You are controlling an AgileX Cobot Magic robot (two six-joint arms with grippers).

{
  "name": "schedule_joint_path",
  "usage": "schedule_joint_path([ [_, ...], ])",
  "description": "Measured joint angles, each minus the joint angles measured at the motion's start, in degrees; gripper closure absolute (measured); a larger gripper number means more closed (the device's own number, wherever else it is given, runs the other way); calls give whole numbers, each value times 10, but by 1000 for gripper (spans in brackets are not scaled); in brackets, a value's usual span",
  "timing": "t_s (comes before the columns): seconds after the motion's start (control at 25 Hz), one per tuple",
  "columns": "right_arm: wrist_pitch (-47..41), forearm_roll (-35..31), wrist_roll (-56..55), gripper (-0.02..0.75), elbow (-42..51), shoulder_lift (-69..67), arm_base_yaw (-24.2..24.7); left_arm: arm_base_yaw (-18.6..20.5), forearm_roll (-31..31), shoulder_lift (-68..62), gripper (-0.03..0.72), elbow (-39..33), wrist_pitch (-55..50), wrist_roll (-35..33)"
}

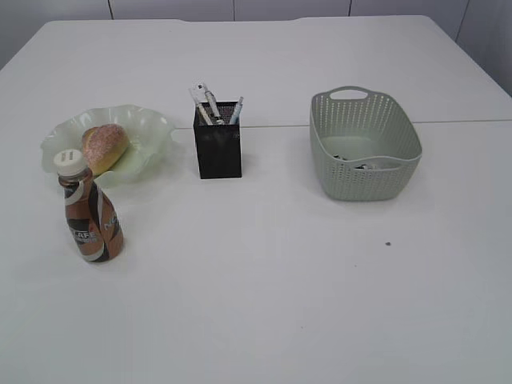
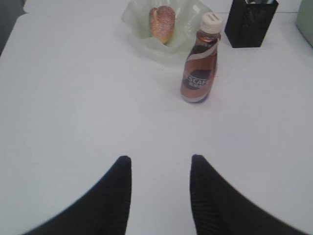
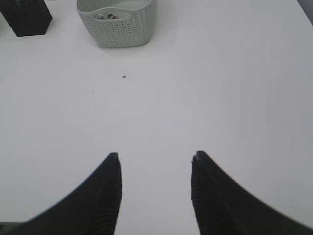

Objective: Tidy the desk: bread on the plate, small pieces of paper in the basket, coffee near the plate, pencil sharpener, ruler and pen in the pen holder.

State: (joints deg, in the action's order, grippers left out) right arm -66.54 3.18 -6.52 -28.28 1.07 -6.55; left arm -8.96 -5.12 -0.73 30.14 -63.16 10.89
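A plain white desk (image 1: 264, 304) fills every view, with a thin seam running across it behind the pen holder (image 1: 218, 144); pale wall panels stand past its far edge. The holder stands mid-desk with pens and other sticks poking out of its top. To its left lies the plate (image 1: 148, 128) with the bread (image 1: 106, 146) on it, and the coffee (image 1: 90, 210) stands upright just in front of the plate, near its left side. To the holder's right sits the basket (image 1: 364, 180), with small scraps in its bottom. A small dark speck (image 1: 388, 244) lies on the desk in front of the basket.

The left gripper (image 2: 160, 164) hangs over bare desk with its jaws spread and nothing between them; the coffee stands well ahead of it, slightly right. The right gripper (image 3: 155, 159) is likewise spread and empty, the basket well ahead to its left.
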Motion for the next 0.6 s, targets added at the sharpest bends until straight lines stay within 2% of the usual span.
schedule_joint_path([
  [0.16,0,0,0,393,0,0,0,26,11,0,398,-1,0,1],
  [0.44,0,0,0,393,0,0,1,30,65,0,410,-1,2,2],
  [0.6,0,-18,34,393,0,0,1,30,41,0,423,-1,3,-3],
])
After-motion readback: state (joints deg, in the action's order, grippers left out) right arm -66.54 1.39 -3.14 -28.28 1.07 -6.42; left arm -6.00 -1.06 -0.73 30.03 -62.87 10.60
